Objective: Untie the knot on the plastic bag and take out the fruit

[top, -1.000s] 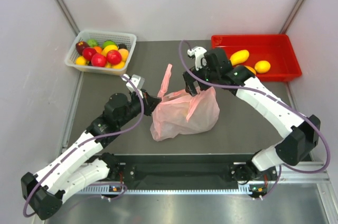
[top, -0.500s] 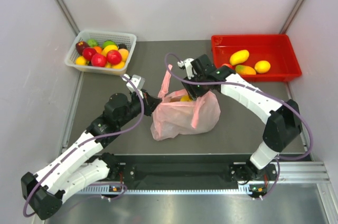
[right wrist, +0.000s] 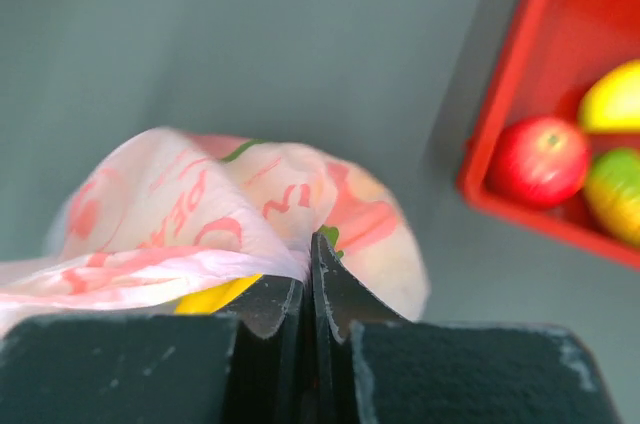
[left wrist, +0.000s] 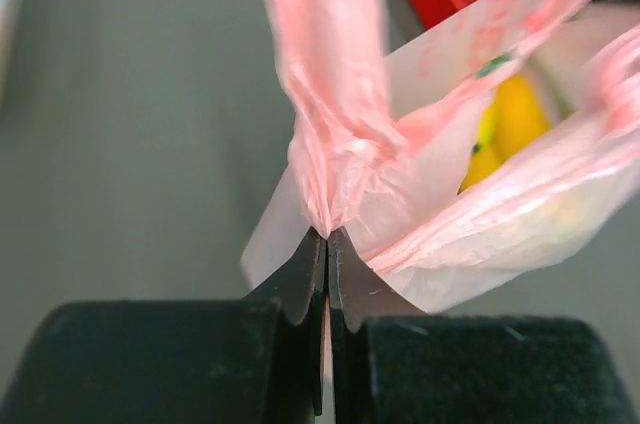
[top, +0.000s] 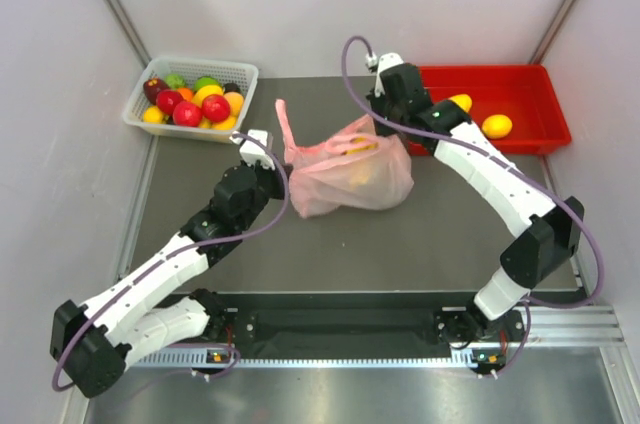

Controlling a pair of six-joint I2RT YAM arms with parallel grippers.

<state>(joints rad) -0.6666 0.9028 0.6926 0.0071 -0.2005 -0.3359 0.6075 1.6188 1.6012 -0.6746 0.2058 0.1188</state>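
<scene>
The pink plastic bag (top: 350,179) lies mid-table, stretched between both grippers, its mouth gaping. My left gripper (top: 283,166) is shut on bunched pink plastic at the bag's left side (left wrist: 340,154), and one strap handle (top: 286,122) sticks up beyond it. My right gripper (top: 383,132) is shut on the bag's right rim (right wrist: 260,244). Yellow bananas (left wrist: 520,114) show inside the mouth, also seen as yellow fruit (right wrist: 215,294) under the right jaws. The knot is not in view. Other fruit in the bag is hidden by the plastic.
A white basket (top: 240,72) of small mixed fruit stands at the back left. A red tray (top: 520,79) at the back right holds yellow mangoes (top: 497,125) and a red apple (right wrist: 540,159). The right arm reaches just beside the tray's left wall.
My right gripper went from open to shut on the bag's right rim and drew back toward the red tray. The left gripper and the bag shifted toward the back, and the mouth stretched wider.
</scene>
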